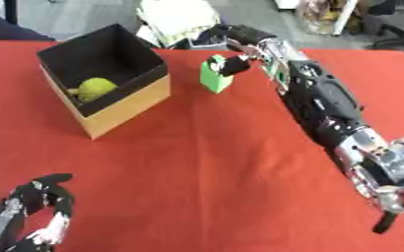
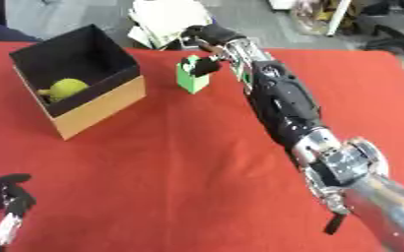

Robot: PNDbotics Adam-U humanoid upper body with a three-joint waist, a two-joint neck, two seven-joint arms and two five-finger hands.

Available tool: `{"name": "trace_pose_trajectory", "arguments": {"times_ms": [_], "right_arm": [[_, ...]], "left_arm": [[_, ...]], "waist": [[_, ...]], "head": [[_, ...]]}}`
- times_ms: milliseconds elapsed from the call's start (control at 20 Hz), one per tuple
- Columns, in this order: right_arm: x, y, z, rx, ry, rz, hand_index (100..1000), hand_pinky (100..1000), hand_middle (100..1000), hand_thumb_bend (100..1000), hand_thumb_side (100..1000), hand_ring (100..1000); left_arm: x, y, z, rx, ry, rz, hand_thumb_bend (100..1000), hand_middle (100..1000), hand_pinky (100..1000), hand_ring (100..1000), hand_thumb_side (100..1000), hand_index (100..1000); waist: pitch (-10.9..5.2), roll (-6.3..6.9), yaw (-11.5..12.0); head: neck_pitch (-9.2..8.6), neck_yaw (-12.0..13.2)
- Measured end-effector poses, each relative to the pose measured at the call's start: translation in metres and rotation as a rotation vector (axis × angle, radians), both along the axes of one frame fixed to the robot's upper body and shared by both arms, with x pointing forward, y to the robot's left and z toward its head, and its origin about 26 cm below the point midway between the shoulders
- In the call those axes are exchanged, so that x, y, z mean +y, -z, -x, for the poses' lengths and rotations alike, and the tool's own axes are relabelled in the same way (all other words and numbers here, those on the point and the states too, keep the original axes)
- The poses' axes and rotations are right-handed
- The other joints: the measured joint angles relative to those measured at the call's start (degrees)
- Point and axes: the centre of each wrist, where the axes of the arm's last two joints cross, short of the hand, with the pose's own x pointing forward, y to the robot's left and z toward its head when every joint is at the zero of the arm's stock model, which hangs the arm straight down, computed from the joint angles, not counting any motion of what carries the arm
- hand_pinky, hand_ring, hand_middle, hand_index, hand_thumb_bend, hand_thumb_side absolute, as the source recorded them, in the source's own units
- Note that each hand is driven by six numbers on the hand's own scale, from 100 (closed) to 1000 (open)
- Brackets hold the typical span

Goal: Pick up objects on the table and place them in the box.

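**Right hand at the green block, far side of the table**

The right arm (image 1: 326,106) stretches a long way across the red table (image 1: 222,162), reaching out toward the far edge. At its end the right hand (image 1: 237,60) has its dark fingers over the top of a green block (image 1: 214,78), thumb and fingers not yet closed on it (the block is partly hidden by the hand). The block stands upright on the cloth, its base apparently touching the table, just to the right of the box (image 1: 111,98).

The box sits at the far left, black inside with tan cardboard walls, its top open. A yellow-green rounded thing (image 1: 95,88) lies in it, low against the near wall; I cannot tell what it is.

The left hand (image 1: 40,204) rests idle at the lower left corner, fingers up and relaxed, holding nothing, well apart from the box and block.
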Motion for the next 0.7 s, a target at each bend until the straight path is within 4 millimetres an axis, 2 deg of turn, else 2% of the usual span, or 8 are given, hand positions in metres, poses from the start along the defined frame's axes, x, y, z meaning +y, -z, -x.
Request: {"name": "trace_pose_trajectory", "arguments": {"times_ms": [400,700], "right_arm": [[0.007,0.017,0.000,0.040,-0.006,0.026,1000,933,1000,100,691,993],[0.003,0.026,0.001,0.065,0.015,0.044,1000,934,1000,100,712,994]], "left_arm": [[0.000,0.000,0.000,0.000,0.000,0.000,100,524,615,609,465,819],[0.000,0.000,0.000,0.000,0.001,0.000,100,525,616,609,464,819]], "waist": [[0.01,0.03,0.01],[0.07,0.04,0.01]], "head": [[0.00,-0.20],[-0.01,-0.26]]}}
